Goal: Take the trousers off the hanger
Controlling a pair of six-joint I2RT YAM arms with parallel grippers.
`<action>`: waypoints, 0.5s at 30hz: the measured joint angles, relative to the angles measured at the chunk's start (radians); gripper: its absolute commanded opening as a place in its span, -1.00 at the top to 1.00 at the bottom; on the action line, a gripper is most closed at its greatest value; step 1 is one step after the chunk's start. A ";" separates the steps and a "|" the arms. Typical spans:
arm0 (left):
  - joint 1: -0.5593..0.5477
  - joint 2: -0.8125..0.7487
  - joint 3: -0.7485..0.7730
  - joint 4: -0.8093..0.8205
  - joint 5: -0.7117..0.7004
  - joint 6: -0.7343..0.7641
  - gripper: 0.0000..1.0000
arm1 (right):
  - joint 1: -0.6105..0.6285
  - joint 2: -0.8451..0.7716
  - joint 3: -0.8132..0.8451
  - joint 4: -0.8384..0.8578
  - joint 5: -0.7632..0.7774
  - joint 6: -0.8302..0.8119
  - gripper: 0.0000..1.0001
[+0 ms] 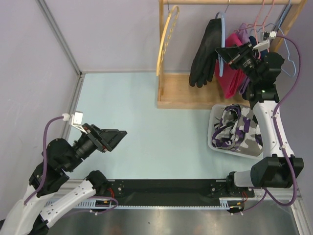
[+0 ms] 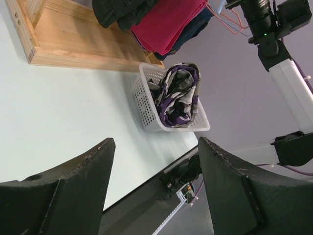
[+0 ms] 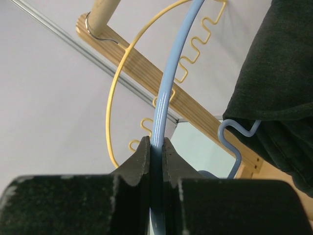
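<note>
Your rack point(image 1: 182, 94): trousers point(image 1: 204, 54) hang under its rail, spare hanger point(image 1: 167, 29) by its left post, basket point(image 1: 213, 128) just before its right end.

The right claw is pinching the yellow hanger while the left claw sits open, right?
No: the right claw pinches the blue hanger, as the right wrist view shows; the yellow hanger hangs untouched. The left claw is indeed open.

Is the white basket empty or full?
Full. Purple, grey and white clothes are heaped above the rim of the basket.
</note>
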 measured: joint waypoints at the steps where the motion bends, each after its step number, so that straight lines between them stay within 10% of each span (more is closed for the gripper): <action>1: 0.000 0.000 0.003 -0.004 0.000 0.000 -0.49 | 0.003 0.000 0.000 0.005 0.002 0.010 1.00; 15: 0.000 -0.001 0.013 -0.021 0.001 0.000 -0.49 | 0.024 0.000 0.033 0.011 0.021 0.075 1.00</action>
